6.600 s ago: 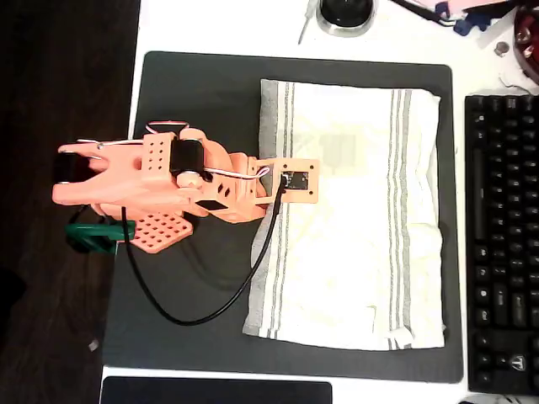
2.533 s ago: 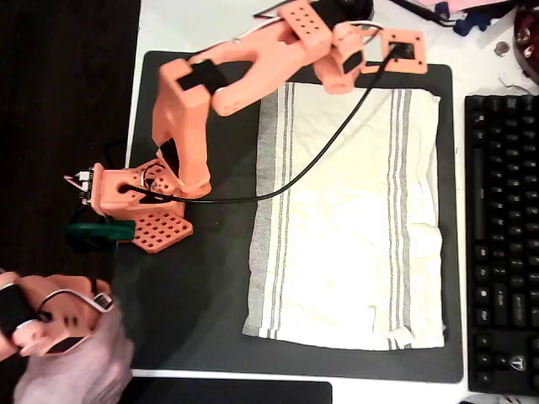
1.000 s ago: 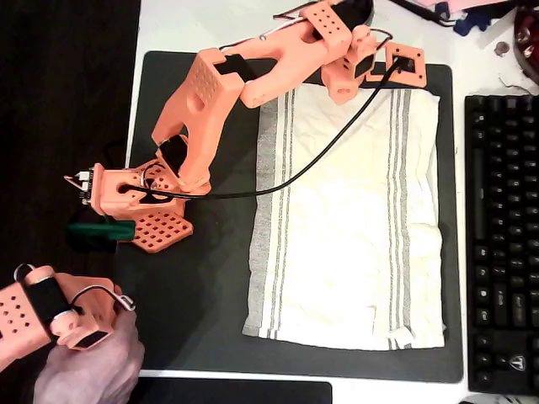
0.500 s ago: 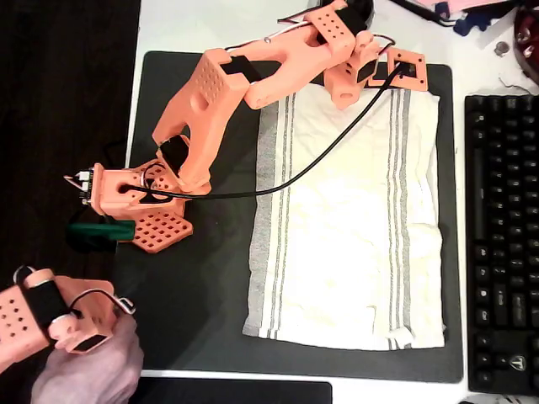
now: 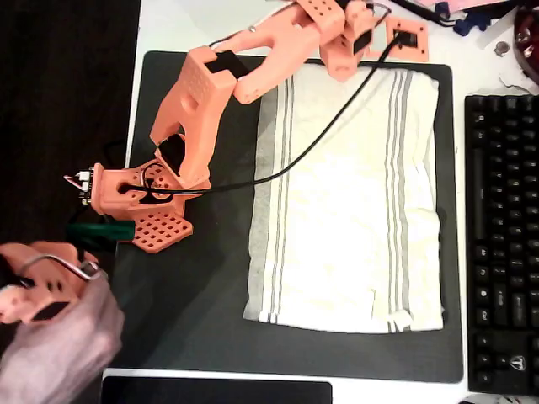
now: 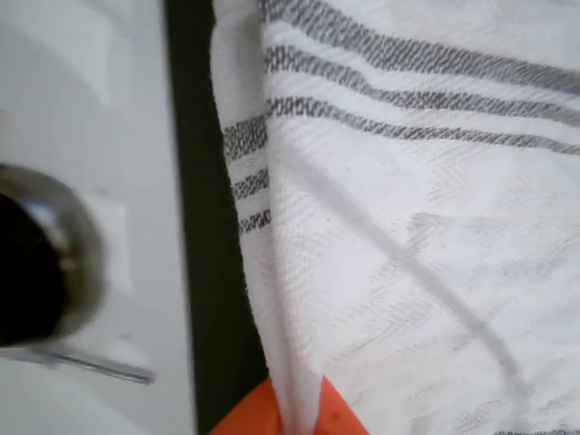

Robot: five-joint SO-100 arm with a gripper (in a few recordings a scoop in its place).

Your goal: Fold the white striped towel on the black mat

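The white striped towel (image 5: 345,202) lies spread flat on the right half of the black mat (image 5: 194,295), with grey stripe bands down its left and right sides. My orange gripper (image 5: 344,69) reaches to the towel's top edge, near the mat's top border. In the wrist view the towel (image 6: 408,227) is drawn up in a ridge into the orange jaws of the gripper (image 6: 294,419), which is shut on that edge. A strip of black mat (image 6: 204,272) shows beside the pinched edge.
A black keyboard (image 5: 501,244) runs along the mat's right side. My arm's base (image 5: 139,198) sits at the mat's left edge, and its black cable (image 5: 320,139) drapes across the towel. A round metal-rimmed object (image 6: 36,263) stands on the white table past the mat's top.
The gripper has moved toward the mat's top edge with the towel's top edge in it. The whole towel has slid upward in the overhead view by a small amount.
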